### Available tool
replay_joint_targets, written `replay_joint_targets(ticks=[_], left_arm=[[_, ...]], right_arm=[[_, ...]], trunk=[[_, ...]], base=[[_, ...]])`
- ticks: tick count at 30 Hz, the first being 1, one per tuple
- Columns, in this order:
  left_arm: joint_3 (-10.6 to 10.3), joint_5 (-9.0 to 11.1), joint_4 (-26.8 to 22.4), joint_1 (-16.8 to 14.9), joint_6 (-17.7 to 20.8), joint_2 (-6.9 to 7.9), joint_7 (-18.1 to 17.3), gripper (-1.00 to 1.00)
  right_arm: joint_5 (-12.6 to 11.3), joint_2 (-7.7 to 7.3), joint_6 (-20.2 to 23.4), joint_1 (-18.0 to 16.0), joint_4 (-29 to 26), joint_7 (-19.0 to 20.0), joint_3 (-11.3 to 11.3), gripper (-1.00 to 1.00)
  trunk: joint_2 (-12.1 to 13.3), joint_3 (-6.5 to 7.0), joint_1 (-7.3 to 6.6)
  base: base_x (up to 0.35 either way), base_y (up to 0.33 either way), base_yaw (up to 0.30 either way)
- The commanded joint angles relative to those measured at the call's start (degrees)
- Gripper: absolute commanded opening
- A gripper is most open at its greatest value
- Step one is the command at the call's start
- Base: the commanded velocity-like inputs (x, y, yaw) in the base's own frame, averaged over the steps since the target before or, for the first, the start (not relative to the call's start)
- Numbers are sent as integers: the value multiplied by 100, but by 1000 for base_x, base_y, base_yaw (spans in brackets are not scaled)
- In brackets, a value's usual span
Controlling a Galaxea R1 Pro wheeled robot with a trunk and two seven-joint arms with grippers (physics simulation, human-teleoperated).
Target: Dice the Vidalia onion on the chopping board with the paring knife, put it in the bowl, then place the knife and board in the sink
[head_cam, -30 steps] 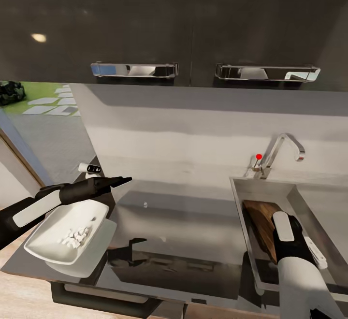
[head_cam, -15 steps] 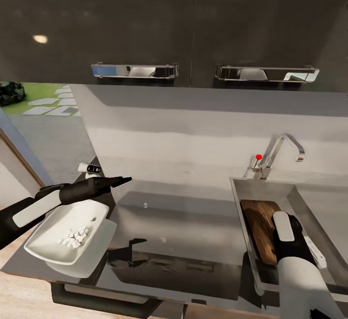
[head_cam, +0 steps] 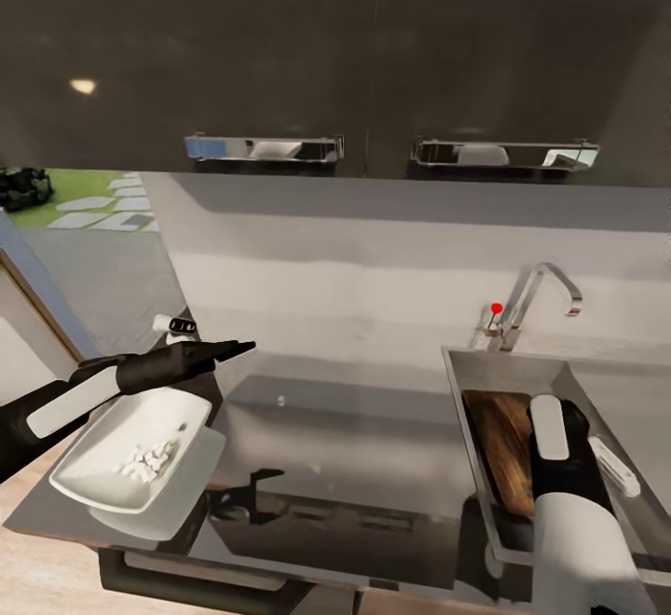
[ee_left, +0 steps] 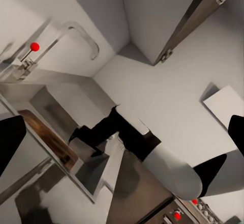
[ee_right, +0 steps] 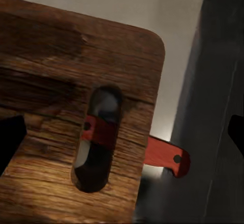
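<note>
Head view: left gripper [head_cam: 238, 349], open or closed unclear, hovers over bowl [head_cam: 116, 455] of diced onion [head_cam: 144, 459] on bench [head_cam: 354, 447]. Right gripper [ee_right: 122, 132] open, above chopping board [ee_right: 61, 107] lying in sink [head_cam: 559, 377]; paring knife [ee_right: 162, 155] under board.

Paring knife [ee_right: 161, 154] mostly hidden under chopping board [ee_right: 61, 81]; board's near end covered by right hand [head_cam: 559, 466] in head view.
</note>
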Motion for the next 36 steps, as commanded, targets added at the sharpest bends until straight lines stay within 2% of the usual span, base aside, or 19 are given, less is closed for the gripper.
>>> replay_joint_targets(ticks=[1,9,10,11,12,14,15,19,23,26,29,33,36], left_arm=[[-30,60,-1,-15,50,4,-7,100],[-25,60,-1,-15,50,-6,15,100],[-22,60,-1,-15,50,-6,24,100],[-22,60,-1,-15,50,-7,25,100],[-22,60,-1,-15,50,-7,26,100],[-21,60,-1,-15,50,-9,30,100],[-21,60,-1,-15,50,-10,31,100],[-21,53,-1,-15,50,-10,36,100],[-21,43,-1,-15,50,-7,36,100],[-21,33,-1,-15,50,-4,36,100],[-21,33,-3,-15,40,1,21,100],[-16,33,-3,-15,34,4,1,100],[-14,32,-3,-15,33,5,-12,100]], right_arm=[[1,45,229,14,-217,-48,-12,100],[1,264,1405,49,-1238,-598,-8,100],[-8,348,1913,50,-1537,-758,1,100],[-7,414,2170,50,-1698,-792,3,100],[0,549,2568,50,-1975,-830,4,100],[4,754,3083,50,-2378,-933,11,100],[5,795,3083,50,-2466,-971,13,100],[-33,795,3083,50,-2804,-1166,84,100],[-85,795,3083,50,-2872,-1153,484,100],[-177,795,3083,50,-2892,-1055,655,100],[-395,795,3083,50,-2897,-854,716,100],[-499,795,3083,50,-2898,-766,761,100],[-522,795,3083,50,-2900,-604,1004,100]], trunk=[[-12,-3,4],[-12,73,4],[-12,82,4],[-12,92,4],[-12,101,4],[-12,120,4],[-12,129,4],[-12,167,4],[-12,205,4],[-12,234,4],[-12,262,4],[-12,300,4],[-12,328,4]], base=[[0,0,0],[0,0,0],[0,0,0],[0,0,0],[0,0,0],[0,0,0],[0,0,0],[0,0,0],[-60,0,0],[-211,0,0],[-311,0,0],[-338,0,0],[-344,0,0]])
